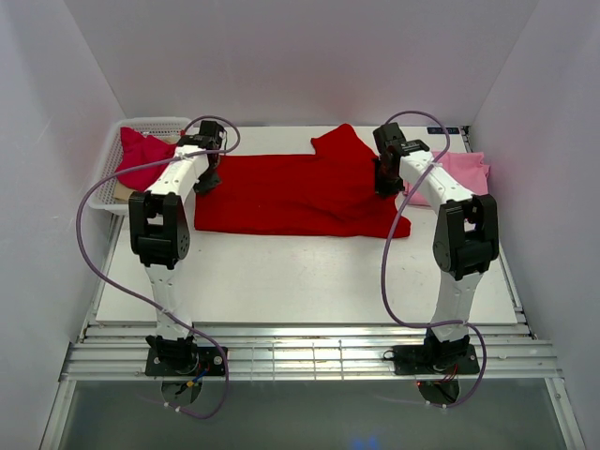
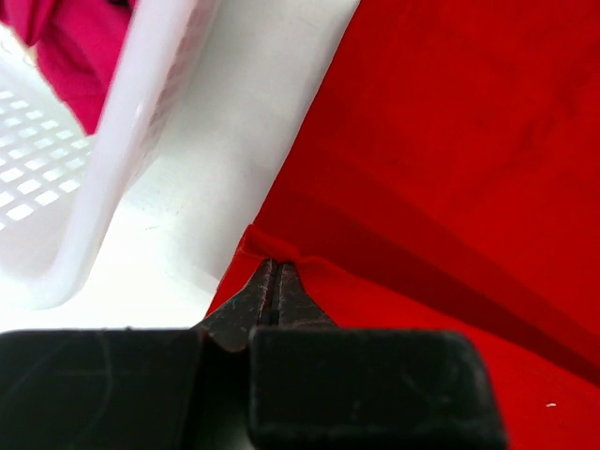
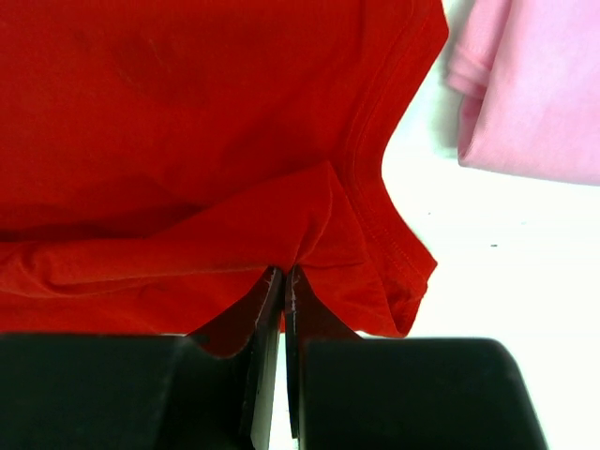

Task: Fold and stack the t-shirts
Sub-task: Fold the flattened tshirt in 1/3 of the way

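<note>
The bright red soft-cloth short-sleeved t-shirt (image 1: pixel 291 192) lay spread flat on the white worktop (image 1: pixel 309 272), stretched between the two claws. The left claw (image 2: pixel 272 267) was clamped on a pinch of its edge, with the white plastic mesh basket (image 2: pixel 122 141) just to that claw's left. The right claw (image 3: pixel 284 274) was clamped on a fold beside a stitched hem, the light pink cloth t-shirt (image 3: pixel 534 84) lying just beyond it to the right. Light and limp, the cloth would likely sag between grips, so hems and corners looked the surest holds.
</note>
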{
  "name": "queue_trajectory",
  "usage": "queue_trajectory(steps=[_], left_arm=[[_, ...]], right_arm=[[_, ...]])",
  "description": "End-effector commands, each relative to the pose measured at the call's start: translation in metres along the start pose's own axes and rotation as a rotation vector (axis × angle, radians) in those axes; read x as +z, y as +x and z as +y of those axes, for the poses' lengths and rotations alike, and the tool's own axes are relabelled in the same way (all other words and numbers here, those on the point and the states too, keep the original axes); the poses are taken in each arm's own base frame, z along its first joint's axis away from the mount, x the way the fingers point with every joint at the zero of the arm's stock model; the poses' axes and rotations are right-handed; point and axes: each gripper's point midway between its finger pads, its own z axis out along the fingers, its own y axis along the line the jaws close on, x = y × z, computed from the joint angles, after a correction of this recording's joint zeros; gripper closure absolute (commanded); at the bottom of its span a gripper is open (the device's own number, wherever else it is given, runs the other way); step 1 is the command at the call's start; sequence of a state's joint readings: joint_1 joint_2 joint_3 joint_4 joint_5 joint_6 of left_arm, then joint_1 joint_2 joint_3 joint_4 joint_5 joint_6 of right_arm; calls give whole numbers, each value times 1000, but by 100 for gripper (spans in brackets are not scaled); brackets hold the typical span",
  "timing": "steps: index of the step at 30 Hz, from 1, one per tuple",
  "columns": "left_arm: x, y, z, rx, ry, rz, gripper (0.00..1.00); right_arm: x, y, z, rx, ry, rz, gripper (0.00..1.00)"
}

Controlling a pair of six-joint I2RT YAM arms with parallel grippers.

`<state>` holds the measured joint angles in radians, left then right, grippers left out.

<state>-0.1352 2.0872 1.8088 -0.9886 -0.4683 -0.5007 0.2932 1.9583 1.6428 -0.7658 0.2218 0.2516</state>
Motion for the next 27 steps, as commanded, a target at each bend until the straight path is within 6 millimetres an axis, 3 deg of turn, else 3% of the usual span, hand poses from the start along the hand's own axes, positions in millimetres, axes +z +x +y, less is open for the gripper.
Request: queue_trajectory(steps=[1,18,27], left_arm=[[5,-9,-1,9,-2,-17,100],[24,-34,-20,29,16,-80,100],[36,-31,-30,45,36,-69,99]], right_arm=[[-10,-17,-2,13,5,-36,92],[3,-14,-4,12,14,3,92],[10,-9,-6,11,29,22,92]])
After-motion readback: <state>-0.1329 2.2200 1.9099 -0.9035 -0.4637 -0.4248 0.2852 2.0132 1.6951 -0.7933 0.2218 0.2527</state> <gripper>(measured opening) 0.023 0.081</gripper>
